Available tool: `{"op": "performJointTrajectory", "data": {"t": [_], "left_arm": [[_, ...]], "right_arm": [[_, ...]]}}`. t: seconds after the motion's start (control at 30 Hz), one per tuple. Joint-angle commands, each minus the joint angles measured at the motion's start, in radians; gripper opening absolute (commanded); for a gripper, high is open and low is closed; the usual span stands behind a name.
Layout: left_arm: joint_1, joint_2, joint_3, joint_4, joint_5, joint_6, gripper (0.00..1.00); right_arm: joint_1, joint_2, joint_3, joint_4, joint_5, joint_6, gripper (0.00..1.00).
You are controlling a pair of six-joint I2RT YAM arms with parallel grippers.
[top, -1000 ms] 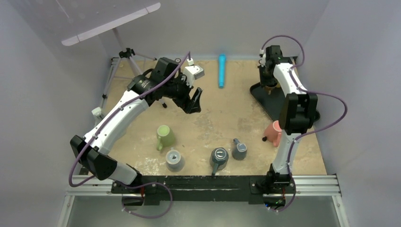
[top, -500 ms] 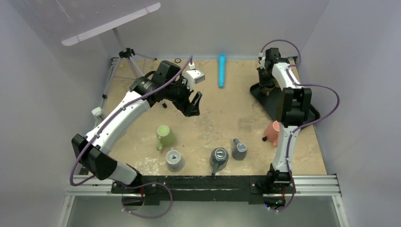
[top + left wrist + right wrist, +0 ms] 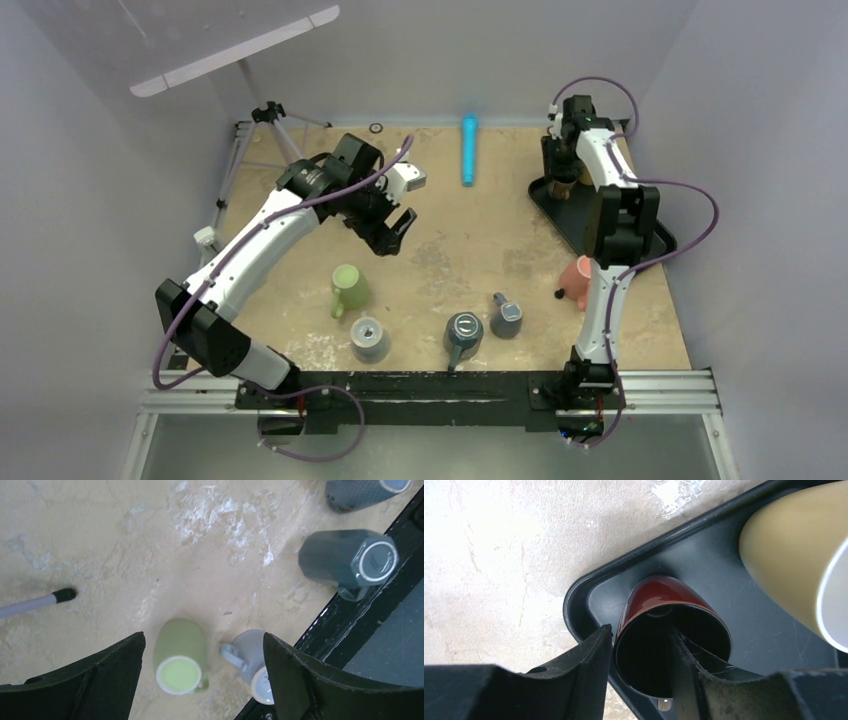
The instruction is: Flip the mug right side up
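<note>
- Green mug [image 3: 180, 652] sits on the sandy tabletop [image 3: 480, 235] under the left gripper [image 3: 392, 232], whose jaws hang wide apart with a light grey mug close by the green one.
- Red mug [image 3: 659, 592] sits tight in the black tray's [image 3: 574, 596] corner, its mouth facing the wrist camera.
- Right gripper [image 3: 640, 632] opens around its wall, one finger inside.
- Tan cup [image 3: 789, 545] crowds close beside.

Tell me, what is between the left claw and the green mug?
Nothing but bare table. The top view shows the open left gripper hanging beyond the green mug, with only tan surface between them.
</note>
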Motion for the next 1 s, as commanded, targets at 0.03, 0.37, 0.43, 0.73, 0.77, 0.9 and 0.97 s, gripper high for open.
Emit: {"op": "performJointTrajectory", "data": {"t": [0.03,0.37,0.43,0.73,0.77,0.9,0.97], "left_arm": [[0.053,-0.039,-0.021,-0.122,-0.084,0.090,0.92],[0.260,-0.223,-0.286,-0.265,-0.169,0.209,0.80],[0.280,-0.254,-0.342,-0.286,-0.154,0.219,0.77],[0.272,-0.214,-0.508,-0.105,-0.234,0.141,0.75],[0.271,-0.209,-0.513,-0.083,-0.237,0.155,0.75],[0.263,-0.160,-0.512,-0.028,-0.264,0.180,0.76],[0.250,-0.154,-0.492,-0.037,-0.248,0.174,0.76]], "right_arm": [[0.000,-0.092,0.071,-0.012,0.031,0.000,0.50],[0.010,-0.296,0.016,-0.059,0.068,0.059,0.58],[0.020,-0.350,-0.024,-0.046,0.061,0.076,0.60],[0.130,-0.514,-0.137,0.036,0.051,0.184,0.73],[0.139,-0.534,-0.156,0.058,0.051,0.194,0.74],[0.158,-0.599,-0.227,0.124,0.035,0.234,0.83],[0.163,-0.625,-0.264,0.145,0.027,0.243,0.86]]}}
